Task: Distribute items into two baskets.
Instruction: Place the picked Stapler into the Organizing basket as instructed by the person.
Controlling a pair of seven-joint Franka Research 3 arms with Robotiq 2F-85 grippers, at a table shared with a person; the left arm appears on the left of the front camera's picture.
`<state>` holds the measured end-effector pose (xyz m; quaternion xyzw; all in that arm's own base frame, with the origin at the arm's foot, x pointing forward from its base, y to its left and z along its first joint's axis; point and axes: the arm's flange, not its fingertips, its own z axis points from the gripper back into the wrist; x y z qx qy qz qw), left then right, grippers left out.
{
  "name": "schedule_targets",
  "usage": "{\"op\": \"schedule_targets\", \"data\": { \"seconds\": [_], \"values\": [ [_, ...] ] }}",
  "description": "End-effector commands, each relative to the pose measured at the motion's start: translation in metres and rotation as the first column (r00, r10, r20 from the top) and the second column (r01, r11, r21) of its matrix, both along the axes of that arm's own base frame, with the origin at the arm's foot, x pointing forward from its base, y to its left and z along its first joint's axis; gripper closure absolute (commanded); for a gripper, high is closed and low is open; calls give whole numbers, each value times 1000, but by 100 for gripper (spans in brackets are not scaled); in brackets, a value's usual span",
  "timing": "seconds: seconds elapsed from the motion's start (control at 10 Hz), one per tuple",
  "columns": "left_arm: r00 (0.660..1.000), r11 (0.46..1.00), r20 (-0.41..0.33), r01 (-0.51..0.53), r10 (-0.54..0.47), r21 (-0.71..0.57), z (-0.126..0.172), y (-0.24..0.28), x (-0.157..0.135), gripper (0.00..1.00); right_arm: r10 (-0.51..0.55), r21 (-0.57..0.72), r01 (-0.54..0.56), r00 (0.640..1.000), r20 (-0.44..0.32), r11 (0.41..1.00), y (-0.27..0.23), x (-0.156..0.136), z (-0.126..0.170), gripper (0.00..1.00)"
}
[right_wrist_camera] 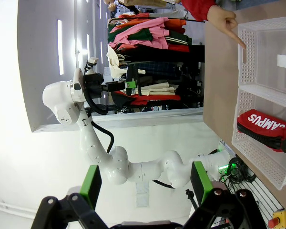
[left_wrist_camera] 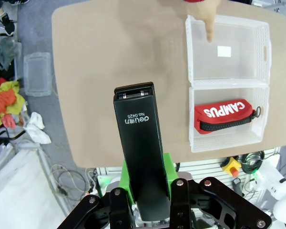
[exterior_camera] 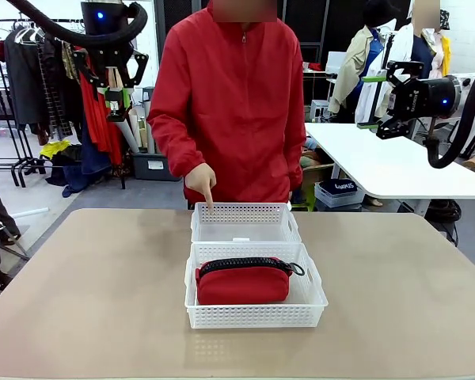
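Pouch (exterior_camera: 244,283), red fabric with a black zipper along its top and a loop strap at one end, lying inside the nearer basket (exterior_camera: 256,315); white lettering "CAMPUS" shows on its side from the wrist cameras. Stapler (left_wrist_camera: 139,152), small and black, held high above the table's left side, pinched between the green pads of the left gripper (exterior_camera: 115,101), jaws closed on its rear end so that its nose points level toward the table's far side. Farther basket (exterior_camera: 244,224), white with lattice sides and a small white label on its floor, touching the nearer one end to end (the two form one row across the table's middle). Person's hand (exterior_camera: 200,182), from a red sleeve, index finger pointing down at the far basket's rim. Right gripper (right_wrist_camera: 145,183), raised off to the table's right, jaws spread wide with nothing between them. Table (exterior_camera: 79,301), tan, bearing both baskets.
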<state>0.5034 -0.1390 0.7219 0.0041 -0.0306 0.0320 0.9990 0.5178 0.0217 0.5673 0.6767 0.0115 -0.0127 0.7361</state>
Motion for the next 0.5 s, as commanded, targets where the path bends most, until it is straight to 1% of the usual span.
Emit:
{"op": "schedule_targets", "data": {
  "seconds": [0.0, 0.3, 0.4],
  "values": [
    [1000, 1000, 6, -8, 8, -3, 4, 1, -2, 100, -9, 2, 9, 1000, 8, 1000, 0, 0, 2, 0],
    [1000, 1000, 0, 0, 0, 0, 0, 0, 0, 100, -9, 2, 9, 1000, 8, 1000, 0, 0, 2, 0],
    [973, 975, -89, 217, -212, 50, -1, -11, -4, 100, -9, 2, 9, 1000, 8, 1000, 0, 0, 2, 0]
  ]
}}
